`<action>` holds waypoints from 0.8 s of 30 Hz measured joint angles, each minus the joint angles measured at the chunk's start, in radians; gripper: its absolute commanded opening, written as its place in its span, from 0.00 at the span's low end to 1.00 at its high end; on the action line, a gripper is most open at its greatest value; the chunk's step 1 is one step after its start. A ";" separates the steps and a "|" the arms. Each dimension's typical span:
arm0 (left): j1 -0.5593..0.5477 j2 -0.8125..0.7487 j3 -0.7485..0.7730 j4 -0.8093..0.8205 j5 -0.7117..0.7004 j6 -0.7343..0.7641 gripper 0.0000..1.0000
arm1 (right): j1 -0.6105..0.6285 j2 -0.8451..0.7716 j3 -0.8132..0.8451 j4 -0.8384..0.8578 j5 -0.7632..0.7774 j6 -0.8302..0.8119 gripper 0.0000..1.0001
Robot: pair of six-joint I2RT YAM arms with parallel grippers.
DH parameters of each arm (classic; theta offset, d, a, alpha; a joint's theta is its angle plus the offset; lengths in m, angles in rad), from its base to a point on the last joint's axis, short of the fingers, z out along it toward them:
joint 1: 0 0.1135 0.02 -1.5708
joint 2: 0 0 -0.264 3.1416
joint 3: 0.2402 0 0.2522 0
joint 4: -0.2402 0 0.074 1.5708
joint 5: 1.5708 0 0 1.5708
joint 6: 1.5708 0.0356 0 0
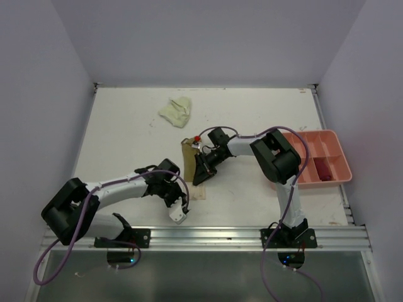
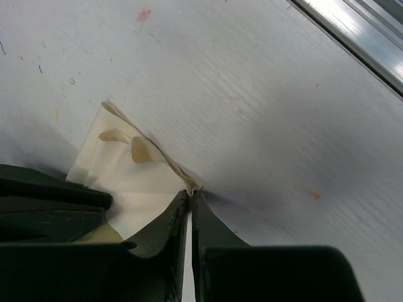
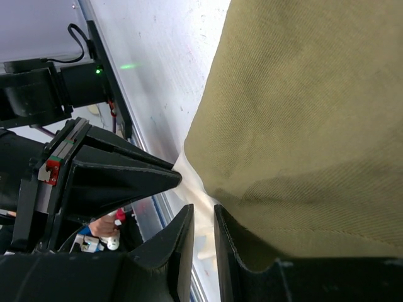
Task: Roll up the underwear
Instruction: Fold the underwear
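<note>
**Left hand pinching cream cloth at the near edge, right hand against the olive piece**

Closest to me, an aluminium rail (image 1: 208, 236) runs along the front of the white counter (image 1: 126, 138), with both arm bases bolted to it. Just past the rail, my left hand (image 2: 191, 196) is pressed together on a corner of the cream garment (image 2: 135, 182), which lies flat on the counter. The surface around it is matte white, lightly scuffed, with a few reddish specks.

A little farther in, my right hand (image 3: 203, 217) has only a thin slit between its jaws. The olive-tan garment (image 3: 302, 126) drapes against one of them, and I cannot tell whether cloth is actually gripped.

To the right sits the salmon-pink tray (image 1: 315, 184), with the dark red garment (image 1: 325, 170) in its near right compartment. Toward the back, a small gap behind the olive-tan garment, the pale yellow-green garment (image 1: 176, 111) lies crumpled. Plain pale walls (image 1: 208, 38) close in the counter on three sides.
</note>
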 measured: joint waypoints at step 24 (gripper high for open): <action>-0.019 0.070 0.130 -0.072 0.021 -0.128 0.40 | -0.001 0.000 0.008 -0.006 0.012 0.006 0.24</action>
